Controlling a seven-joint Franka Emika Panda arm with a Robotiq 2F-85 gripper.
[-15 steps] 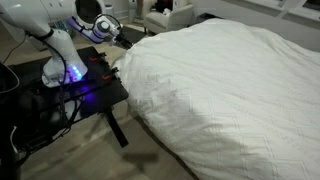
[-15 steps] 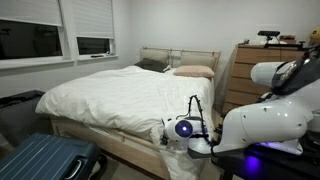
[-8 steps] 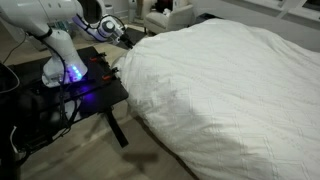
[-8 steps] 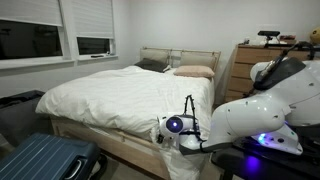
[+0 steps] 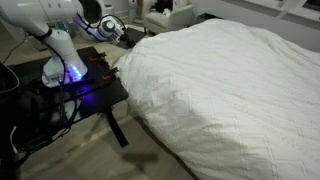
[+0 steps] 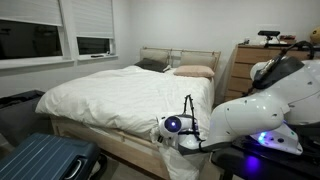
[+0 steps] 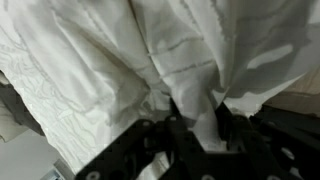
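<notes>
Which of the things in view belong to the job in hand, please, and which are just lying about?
In hand:
white duvet
pincer, closing on the duvet's edge

Lying about:
pillows
wooden dresser
blue suitcase
</notes>
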